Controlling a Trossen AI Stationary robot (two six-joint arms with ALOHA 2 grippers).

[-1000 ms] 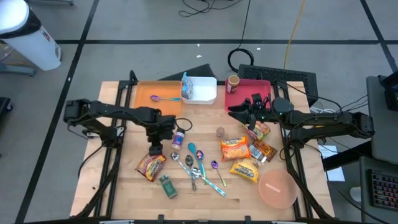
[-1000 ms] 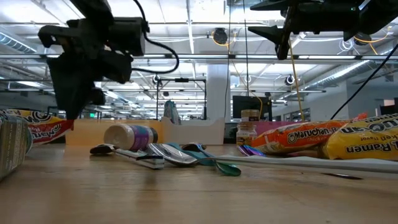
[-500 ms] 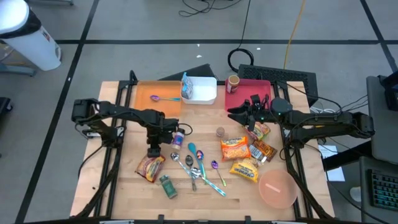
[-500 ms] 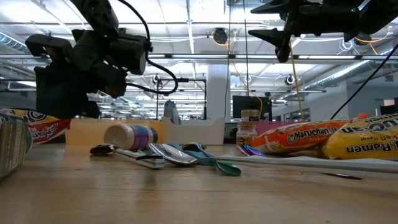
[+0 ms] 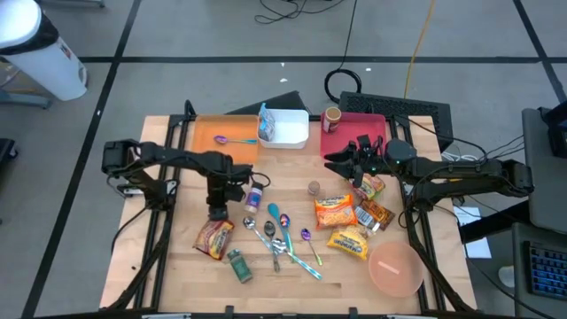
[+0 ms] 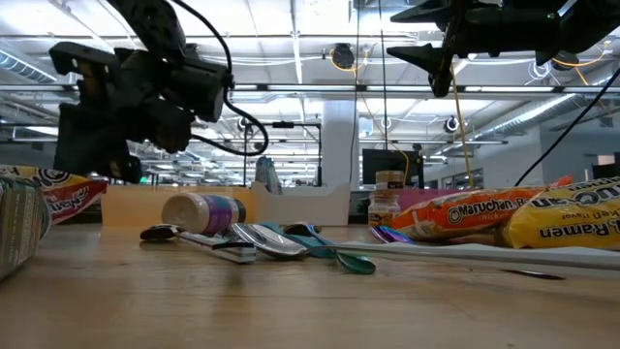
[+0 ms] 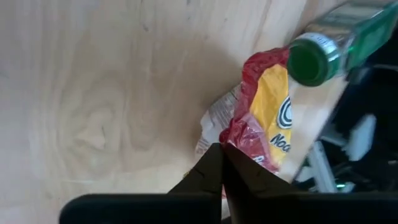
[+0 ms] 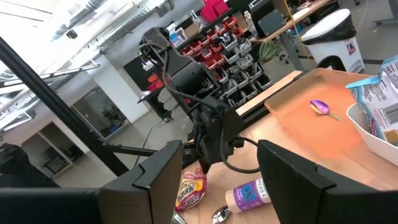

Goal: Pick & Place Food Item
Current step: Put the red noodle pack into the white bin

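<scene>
The left gripper [image 7: 219, 163] is clenched shut on the edge of the red-and-yellow noodle packet [image 5: 215, 237] lying on the wooden table [image 5: 159, 275] beside a green-capped bottle [image 5: 238, 265]. The right gripper [image 5: 335, 161] hangs parted and empty above the red tray [image 5: 350, 133].

Two dark fingers [image 8: 163, 177] of the right gripper [image 8: 219, 180] are seen at the bottom edge, set apart with a clear gap between them. Through this gap the left arm [image 8: 186, 81] is seen farther off, bent down over the wooden table [image 8: 283, 84]. Its gripper [image 8: 205, 163] is lowered onto the edge of a red and yellow noodle packet [image 8: 188, 190]. A small bottle with a purple label [image 8: 247, 196] is lying on its side near this packet. An orange tray [image 8: 323, 134] is placed on the table, and a purple spoon [image 8: 323, 109] is lying in it. A white container [image 8: 376, 134] with a blue and white packet [image 8: 379, 93] is seen beside the tray. Shelves with red bins [image 8: 221, 43] are standing in the room behind.
</scene>
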